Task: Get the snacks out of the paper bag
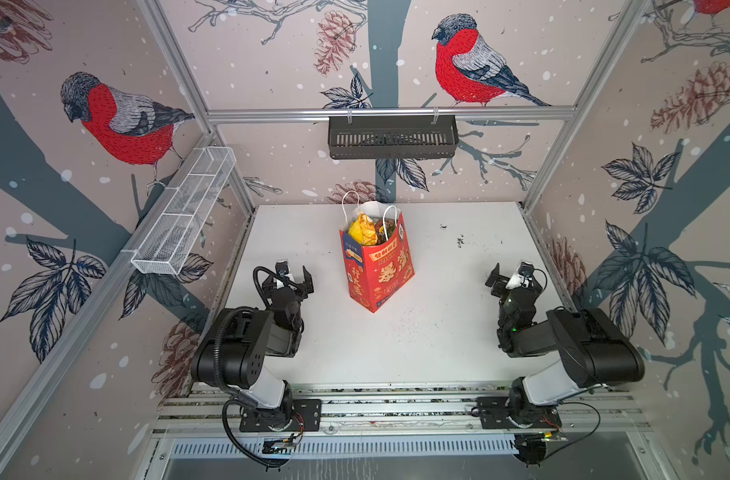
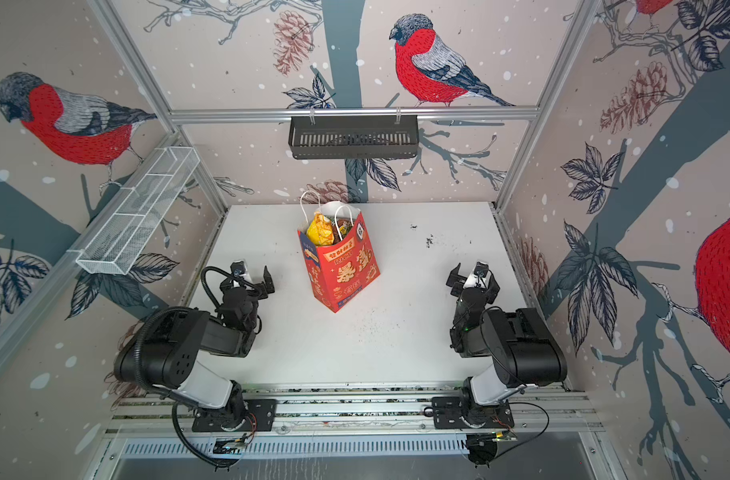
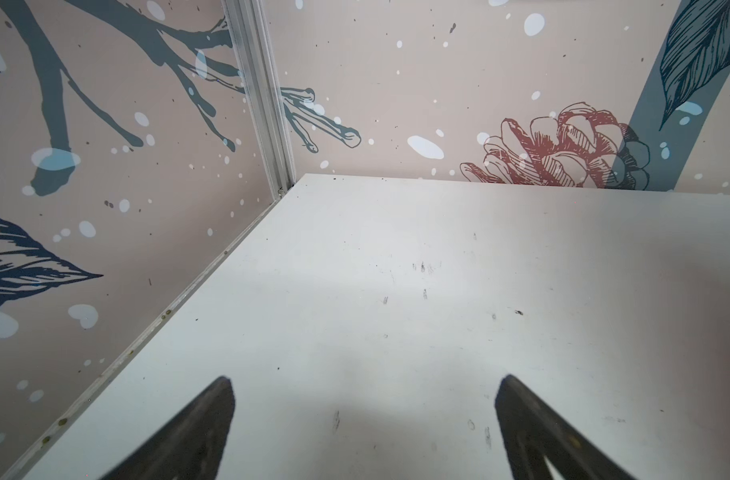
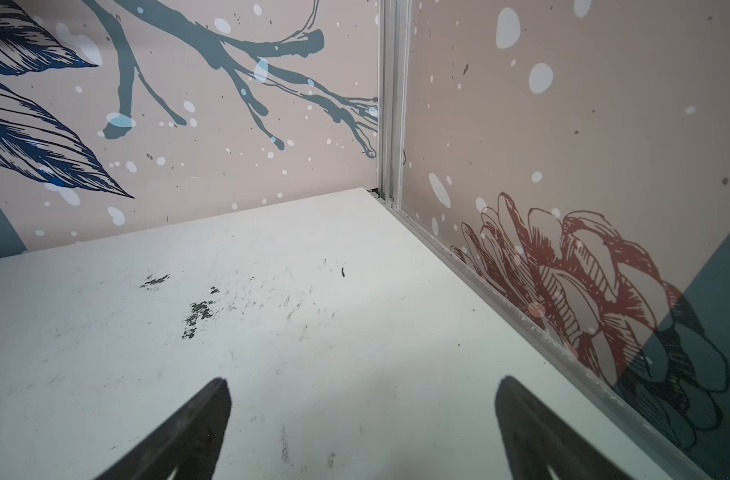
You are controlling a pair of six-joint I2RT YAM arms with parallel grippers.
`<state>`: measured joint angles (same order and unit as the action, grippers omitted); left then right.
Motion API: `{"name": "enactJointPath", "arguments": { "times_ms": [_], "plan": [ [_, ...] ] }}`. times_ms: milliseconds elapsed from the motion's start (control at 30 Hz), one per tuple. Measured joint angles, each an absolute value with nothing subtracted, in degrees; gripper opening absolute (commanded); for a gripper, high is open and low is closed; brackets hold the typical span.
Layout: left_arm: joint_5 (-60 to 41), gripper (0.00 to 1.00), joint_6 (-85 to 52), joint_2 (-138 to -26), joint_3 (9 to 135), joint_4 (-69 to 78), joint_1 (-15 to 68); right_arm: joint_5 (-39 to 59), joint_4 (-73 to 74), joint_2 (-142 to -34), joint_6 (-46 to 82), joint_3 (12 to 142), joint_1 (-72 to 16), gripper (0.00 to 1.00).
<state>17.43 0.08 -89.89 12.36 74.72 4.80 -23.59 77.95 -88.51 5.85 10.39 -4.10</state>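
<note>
Snacks (image 1: 364, 229), crinkly yellow, inside upright red paper bag (image 1: 382, 272); left hand (image 1: 288, 280) and right hand (image 1: 515, 280) wide, empty.

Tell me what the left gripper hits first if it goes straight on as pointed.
Nothing stands in its line: the left gripper faces bare table, then the back wall near the corner post. Whether table or wall comes first is unclear. The paper bag stands off to its right.

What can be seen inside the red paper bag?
Inside the paper bag, a yellow packet lies on top, with a darker packet beside it. Whatever lies lower is hidden by them and the bag's walls.
</note>
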Motion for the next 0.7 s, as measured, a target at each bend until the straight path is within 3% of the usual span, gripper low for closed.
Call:
{"name": "enactJointPath", "arguments": {
  "times_ms": [700],
  "plan": [
    [16.2, 0.98, 0.4, -89.9, 12.6, 74.6, 4.4, -23.6, 78.0, -88.5, 5.8, 10.4, -4.0, 1.00]
  ]
}}
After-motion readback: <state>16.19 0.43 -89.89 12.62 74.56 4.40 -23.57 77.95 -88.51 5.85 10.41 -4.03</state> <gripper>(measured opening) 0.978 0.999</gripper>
